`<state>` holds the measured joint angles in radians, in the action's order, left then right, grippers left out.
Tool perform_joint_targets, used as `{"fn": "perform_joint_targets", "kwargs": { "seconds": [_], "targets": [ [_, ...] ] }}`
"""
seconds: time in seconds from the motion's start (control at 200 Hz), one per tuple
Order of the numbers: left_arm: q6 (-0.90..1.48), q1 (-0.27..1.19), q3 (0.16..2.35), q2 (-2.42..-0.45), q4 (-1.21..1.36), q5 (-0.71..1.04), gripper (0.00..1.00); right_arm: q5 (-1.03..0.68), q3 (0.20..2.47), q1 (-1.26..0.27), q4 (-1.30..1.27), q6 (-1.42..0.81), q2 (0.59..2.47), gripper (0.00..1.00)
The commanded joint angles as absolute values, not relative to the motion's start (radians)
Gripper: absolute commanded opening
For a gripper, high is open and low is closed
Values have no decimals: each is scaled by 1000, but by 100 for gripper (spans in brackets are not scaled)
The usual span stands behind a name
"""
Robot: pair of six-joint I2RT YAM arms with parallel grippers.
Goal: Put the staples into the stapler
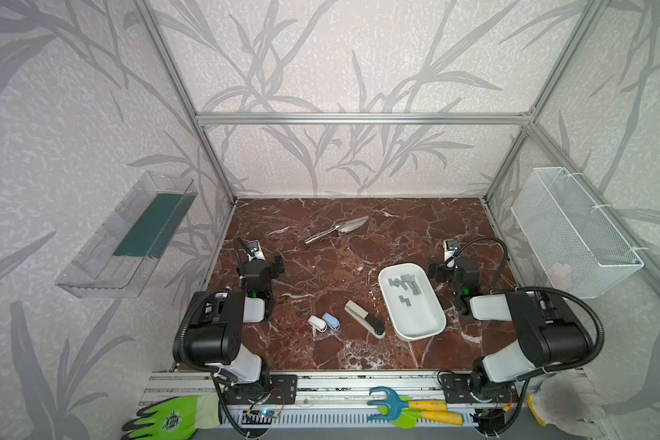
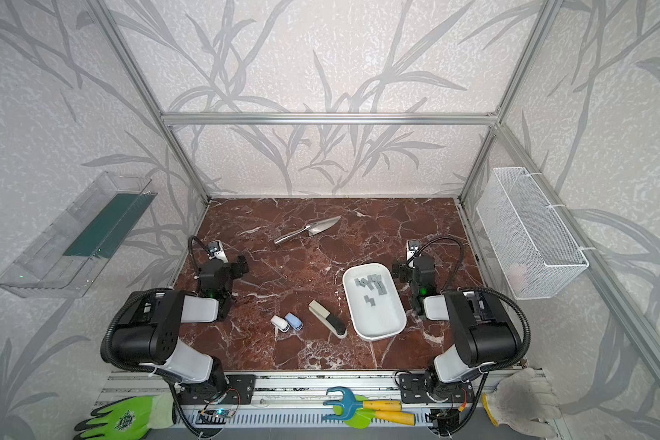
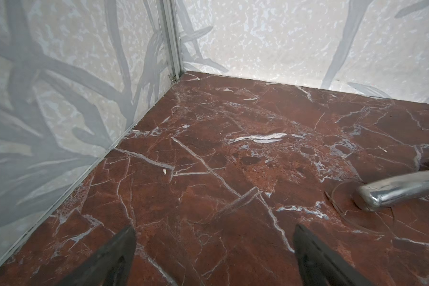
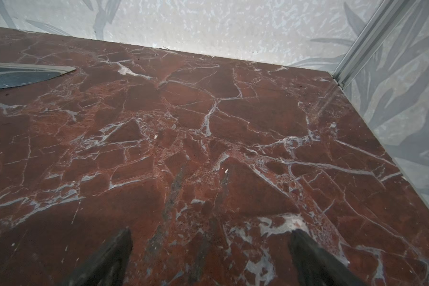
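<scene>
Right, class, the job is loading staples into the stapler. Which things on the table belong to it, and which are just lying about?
Belong: staples, white dish holding them, stapler.
Lying about: metal trowel, small white gadget, small blue gadget; what those two are is unclear.

No text, brand or number can be read anywhere. Only a round dark emblem (image 1: 171, 420) is printed on the green glove (image 1: 151, 415) in both top views, its lettering too small to be made out.
</scene>
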<state>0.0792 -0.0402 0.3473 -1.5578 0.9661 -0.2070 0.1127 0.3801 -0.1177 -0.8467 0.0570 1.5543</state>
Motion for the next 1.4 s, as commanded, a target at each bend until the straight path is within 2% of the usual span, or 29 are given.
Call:
{"fn": "perform_joint_targets", "kwargs": {
  "seconds": [0.0,0.945,1.05,1.15,1.214,1.304,1.394],
  "targets": [
    [69,-37,347,-1562,994,-202,99,112,402,-115,-854,61,1543,99],
    [68,-37,347,-1561,994,-202,99,128,395,-116,-890,60,1534,99],
    [69,-37,344,-1558,1004,-204,99,143,409,-119,-806,58,1476,99],
    [61,-36,318,-1438,950,-196,99,262,448,-157,-655,51,1404,99],
    [67,-33,315,-1295,812,-157,99,332,486,-186,-542,40,1351,99],
    [147,-30,366,-1131,561,-150,99,305,567,-193,-325,-43,1266,99],
    [188,-27,387,-1023,494,-90,99,248,639,-192,-166,-229,1189,99]
  ]
}}
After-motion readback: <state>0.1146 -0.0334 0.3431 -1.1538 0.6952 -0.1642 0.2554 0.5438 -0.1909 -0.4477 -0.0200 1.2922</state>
